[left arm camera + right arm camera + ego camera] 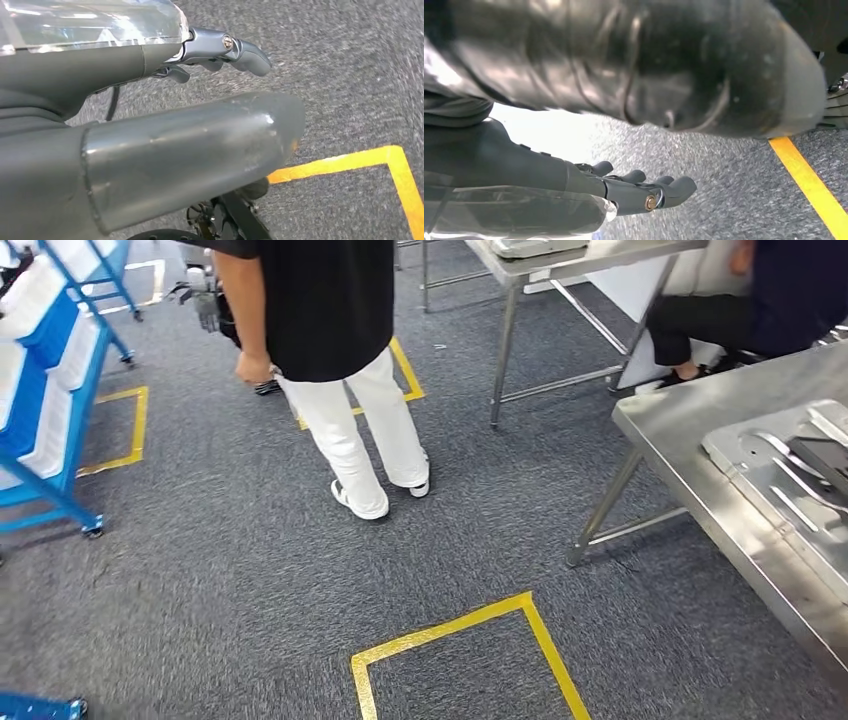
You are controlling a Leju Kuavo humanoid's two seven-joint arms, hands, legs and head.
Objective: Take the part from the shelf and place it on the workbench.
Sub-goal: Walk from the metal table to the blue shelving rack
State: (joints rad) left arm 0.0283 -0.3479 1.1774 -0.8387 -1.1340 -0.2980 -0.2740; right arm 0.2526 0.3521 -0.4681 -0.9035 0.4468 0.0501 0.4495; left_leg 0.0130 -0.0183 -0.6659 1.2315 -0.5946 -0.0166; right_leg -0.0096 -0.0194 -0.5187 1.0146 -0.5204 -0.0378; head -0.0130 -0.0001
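Part: we cannot pick it out with certainty; neither of our hands carries it, so we judge it lies among the white trays of the blue shelf (50,390) at far left in the head view, too small to tell there. Workbench (690,475), the steel table at right, bears grey pressed metal pieces (790,465) that may be like parts; we cannot confirm. Left hand (200,52) hangs over grey carpet (230,570), fingers (250,52) gently curled, apart from the thumb, holding nothing; right hand (634,192) likewise, fingers (674,187) extended and slightly spread, nothing between them. Both arms hang low, consistent, we judge, with walking rather than reaching. Yellow tape square (465,650) on the floor just ahead looks like a standing mark for the robot. A person (330,360) in white trousers stands between us and the far table, near the shelf; possible obstruction. Judgement: pick not yet begun; next we must face the shelf.
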